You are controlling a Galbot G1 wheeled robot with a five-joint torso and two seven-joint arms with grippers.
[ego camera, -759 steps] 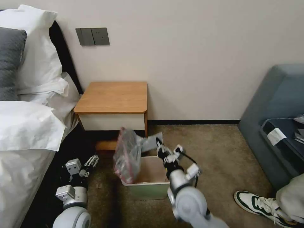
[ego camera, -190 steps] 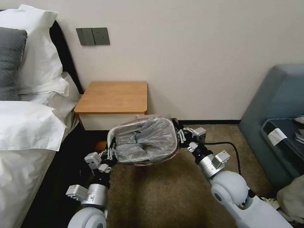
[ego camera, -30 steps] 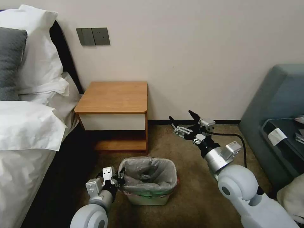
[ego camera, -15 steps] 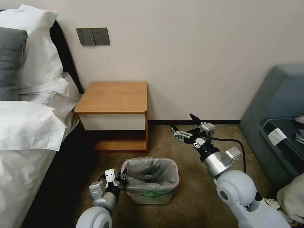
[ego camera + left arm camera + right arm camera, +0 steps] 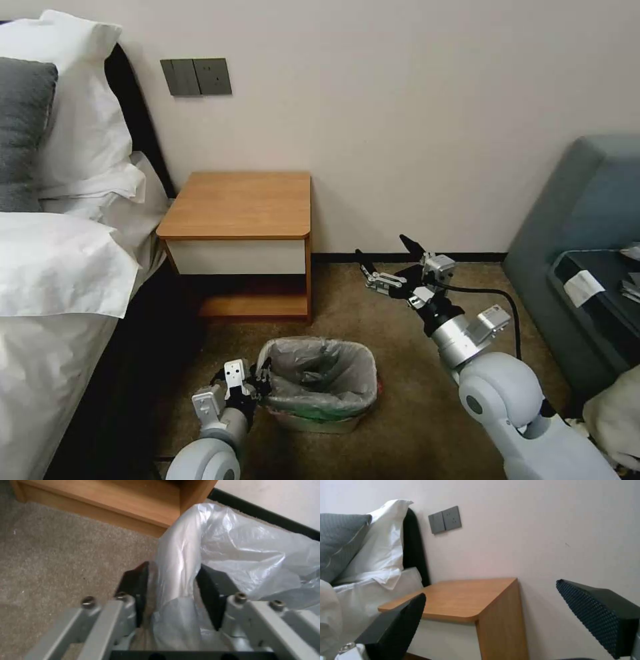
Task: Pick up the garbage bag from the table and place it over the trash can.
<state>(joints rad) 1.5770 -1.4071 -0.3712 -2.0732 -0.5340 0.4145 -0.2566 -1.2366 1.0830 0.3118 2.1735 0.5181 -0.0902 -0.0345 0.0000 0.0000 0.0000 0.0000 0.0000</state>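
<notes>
The trash can point(image 5: 313, 421) stands on the carpet in front of the table point(image 5: 240, 203), low and cream-coloured. The garbage bag point(image 5: 313, 373) lines it, its grey crinkly plastic folded over the rim. My left gripper point(image 5: 260, 385) sits at the can's left rim. In the left wrist view the bag-covered rim point(image 5: 176, 562) runs between the two black fingers point(image 5: 136, 590), which are partly open around it. My right gripper point(image 5: 381, 248) hangs open in the air to the right of the table, above the carpet, holding nothing. Its pads point(image 5: 600, 610) are spread wide in the right wrist view.
A bed with white pillows point(image 5: 60, 267) fills the left side. A blue-grey sofa point(image 5: 587, 220) stands at the right. The wall runs close behind the table. Bare carpet point(image 5: 400, 427) lies between the can and the sofa.
The can, with my left gripper on its rim, has slid slightly toward me and to the right. My right gripper has risen and opened.
</notes>
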